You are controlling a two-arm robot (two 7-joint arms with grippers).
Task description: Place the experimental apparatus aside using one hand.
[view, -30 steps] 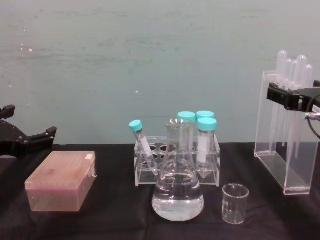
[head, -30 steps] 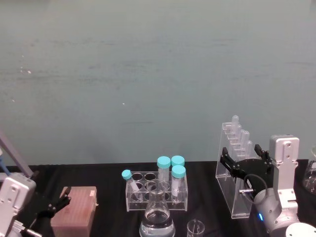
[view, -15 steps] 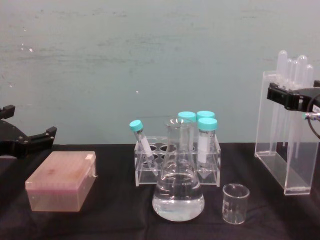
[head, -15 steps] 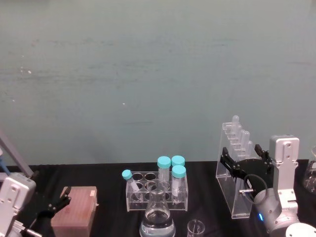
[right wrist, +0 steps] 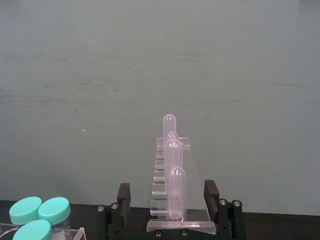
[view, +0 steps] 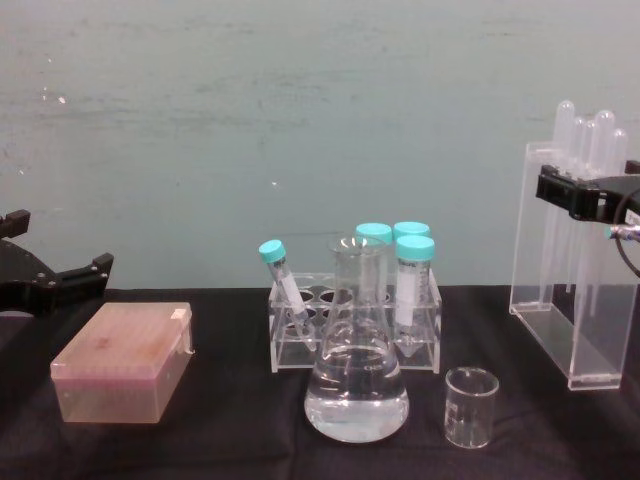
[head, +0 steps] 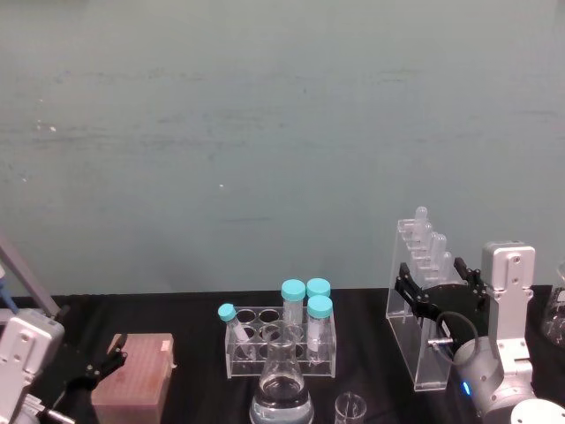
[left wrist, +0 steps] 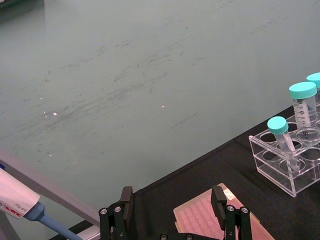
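Fingers (right wrist: 210,193) of the right gripper (right wrist: 167,195) stand apart, one on each side of the tall clear rack (view: 565,300) without pressing on it. That rack sits at the right end of the black table (view: 230,445), well apart from the other glassware, with long test tubes (right wrist: 170,150) upright in its slots; we see nothing inside them.

We judge the main risk to be tipping. The rack is tall and narrow, so a finger that brushes a wall could rock it and shake the tubes.

The conical flask (view: 356,370) at centre front holds clear liquid in its lower part, so a careless reach past it could spill. The small beaker (view: 470,405) just beside it looks empty and light enough to be knocked. Behind them, a low rack (view: 300,345) holds teal-capped tubes (view: 414,270), one leaning.

Our left gripper (left wrist: 171,197) is parked with its fingers spread near the pink box (view: 125,360).
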